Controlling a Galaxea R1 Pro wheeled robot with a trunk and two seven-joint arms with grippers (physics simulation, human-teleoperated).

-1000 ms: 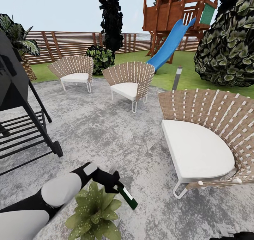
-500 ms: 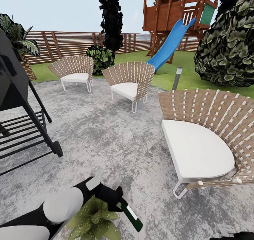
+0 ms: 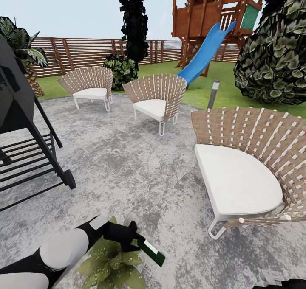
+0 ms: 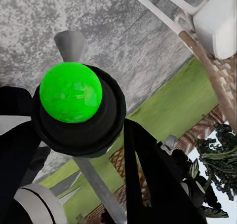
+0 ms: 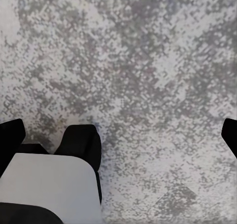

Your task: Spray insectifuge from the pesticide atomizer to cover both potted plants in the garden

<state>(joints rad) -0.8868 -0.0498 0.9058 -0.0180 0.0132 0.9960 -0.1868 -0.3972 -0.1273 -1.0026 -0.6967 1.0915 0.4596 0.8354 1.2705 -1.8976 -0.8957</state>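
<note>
The pesticide atomizer (image 3: 149, 249), a slim dark-green body with a pale label stripe and a whitish-grey trigger head, is pinched between the black fingers of the left gripper (image 3: 123, 234) at the near left of the mottled grey paved patio (image 3: 127, 161). It is held tilted, base pointing right and near, directly over a potted plant (image 3: 111, 265) whose broad, pointed light-green leaves form a speckled rosette. In the left wrist view the atomizer (image 4: 74, 105) is seen end-on as a round black collar with a glossy bright-green dome, and a black finger (image 4: 153, 184) runs beside it. In the right wrist view the right gripper (image 5: 163, 135) is spread wide over speckled grey paving. Three fan-shaped woven chairs with white cushions stand on the patio, the nearest (image 3: 250, 174) at the right. A black slatted metal stand (image 3: 29, 153) is seen at the left, and a brown slatted fence (image 3: 85, 51) and a blue slide (image 3: 206, 53) lie far off.
</note>
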